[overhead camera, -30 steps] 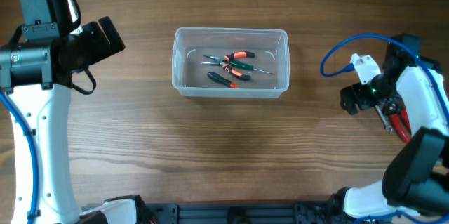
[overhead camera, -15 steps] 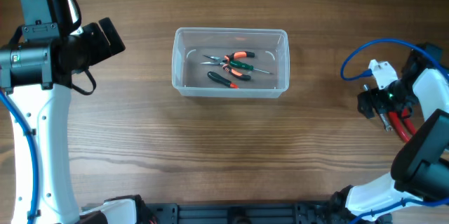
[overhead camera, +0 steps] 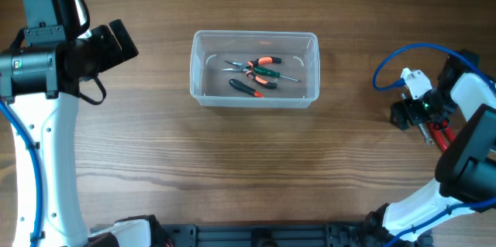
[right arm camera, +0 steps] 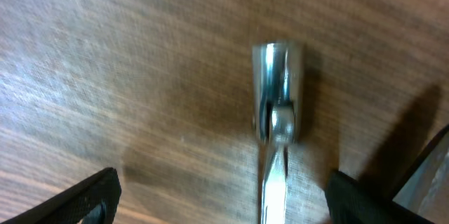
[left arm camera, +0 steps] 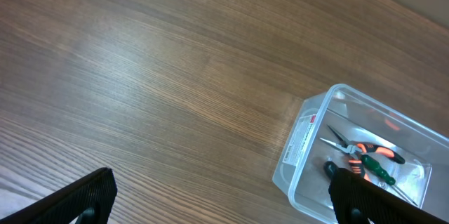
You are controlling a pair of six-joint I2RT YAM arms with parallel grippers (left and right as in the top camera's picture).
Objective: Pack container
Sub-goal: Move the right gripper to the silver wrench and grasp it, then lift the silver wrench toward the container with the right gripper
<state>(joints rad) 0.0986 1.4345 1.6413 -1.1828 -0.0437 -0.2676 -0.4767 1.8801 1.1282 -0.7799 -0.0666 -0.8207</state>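
So far packed: orange-handled pliers (overhead camera: 258,67), a green-handled tool (overhead camera: 270,73) and a black-and-orange screwdriver (overhead camera: 244,87) lie inside the container (overhead camera: 198,69).
Container position: mid-table (overhead camera: 232,169), upright, top open, well apart from both arms.
Right gripper (right arm camera: 224,194): fingers apart, low over the right side of the table, straddling a chrome tool head (right arm camera: 277,104); nothing clamped.
Beside it: red handles (overhead camera: 443,135) show in the overhead view; cannot tell whether they belong to the chrome head.
Left gripper (left arm camera: 221,197): fingers apart, empty, off at the left; the container sits at the lower right of its camera view.
Risk 1: the chrome head lies nearer one finger than the other. Closing may shove it sideways instead of pinching it.
Risk 2: polished rounded metal is probably slippery. A shallow grip could let it twist or drop during the carry.
Risk 3: the wrist view is blurred, so height above the table is uncertain. The fingertips might scrape the surface.
Risk 4: tools already cover the middle of the container floor. A release above them could bounce the new piece against the wall or out.
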